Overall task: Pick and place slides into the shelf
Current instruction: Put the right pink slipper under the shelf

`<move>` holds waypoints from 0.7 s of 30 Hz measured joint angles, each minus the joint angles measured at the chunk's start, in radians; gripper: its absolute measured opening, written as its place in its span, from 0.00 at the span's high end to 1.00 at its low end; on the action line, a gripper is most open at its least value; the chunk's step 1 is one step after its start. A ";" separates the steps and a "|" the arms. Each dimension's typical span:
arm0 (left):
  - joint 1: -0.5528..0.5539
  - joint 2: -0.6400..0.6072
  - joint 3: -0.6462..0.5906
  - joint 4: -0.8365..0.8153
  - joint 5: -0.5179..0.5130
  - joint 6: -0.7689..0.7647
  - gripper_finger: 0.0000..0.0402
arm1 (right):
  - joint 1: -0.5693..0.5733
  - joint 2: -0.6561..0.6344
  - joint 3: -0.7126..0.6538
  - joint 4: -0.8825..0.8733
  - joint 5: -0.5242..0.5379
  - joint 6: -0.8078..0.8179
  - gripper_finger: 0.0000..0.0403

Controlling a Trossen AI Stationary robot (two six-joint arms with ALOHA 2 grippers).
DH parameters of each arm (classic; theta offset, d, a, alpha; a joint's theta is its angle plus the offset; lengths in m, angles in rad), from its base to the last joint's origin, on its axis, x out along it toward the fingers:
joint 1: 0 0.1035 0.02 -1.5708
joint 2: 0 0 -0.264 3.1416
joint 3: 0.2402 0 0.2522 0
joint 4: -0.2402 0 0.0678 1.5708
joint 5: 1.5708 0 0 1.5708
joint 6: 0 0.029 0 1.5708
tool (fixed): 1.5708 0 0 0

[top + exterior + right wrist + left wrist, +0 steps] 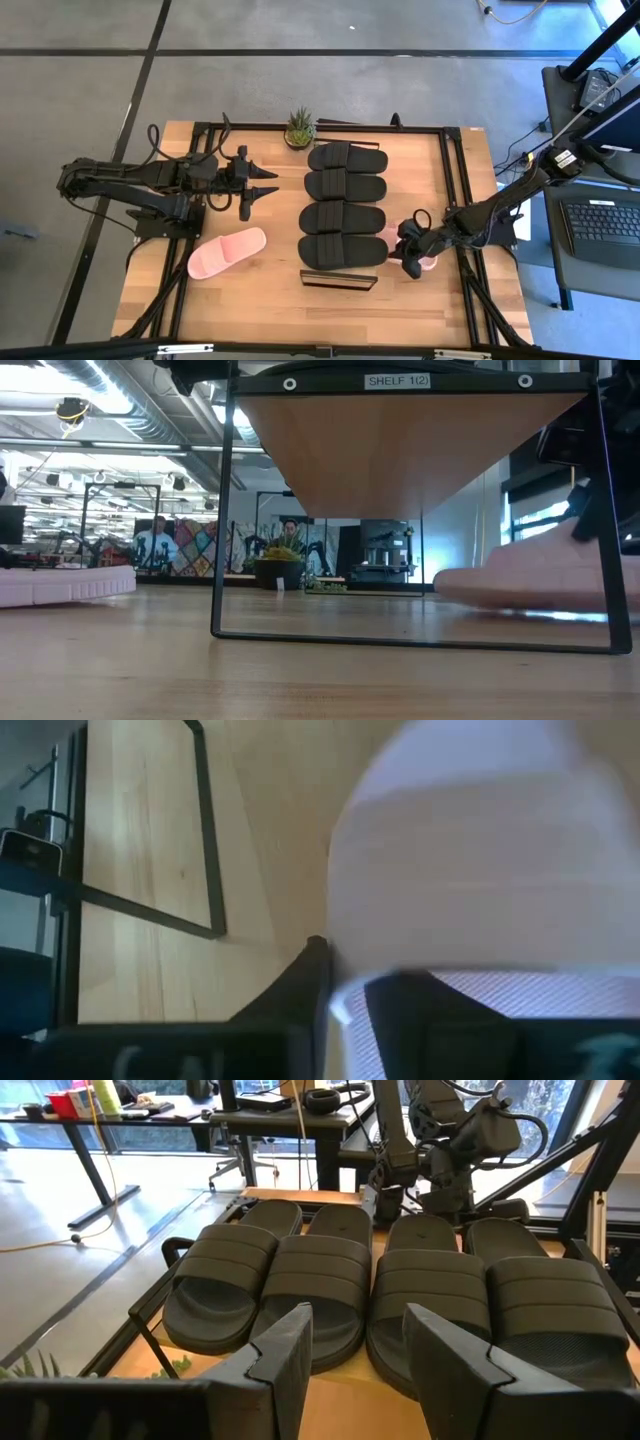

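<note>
Pale wooden table (260, 300) carries the shelf (340, 280) in the centre, four black slides (345, 205) on it. Right gripper (415, 255) clamps one pink slide (480, 850) at 4 o'clock; left gripper (262, 190), fingers apart, hovers at 9 o'clock above bare table near the other pink slide (227, 252).

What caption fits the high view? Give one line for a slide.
Four black slides on the shelf; right gripper at one pink slide, another waiting.
</note>
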 joint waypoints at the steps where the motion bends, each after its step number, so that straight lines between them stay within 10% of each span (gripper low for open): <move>1: 0.000 0.000 0.000 0.000 0.000 0.000 0.63 | 0.000 0.000 0.000 0.002 -0.001 0.000 0.82; 15: 0.000 0.000 0.000 0.000 0.000 0.002 0.63 | 0.000 0.000 0.000 0.001 -0.002 0.008 0.79; 21: 0.000 0.000 0.000 0.000 0.000 0.003 0.63 | 0.000 -0.002 0.002 -0.002 -0.159 0.102 0.79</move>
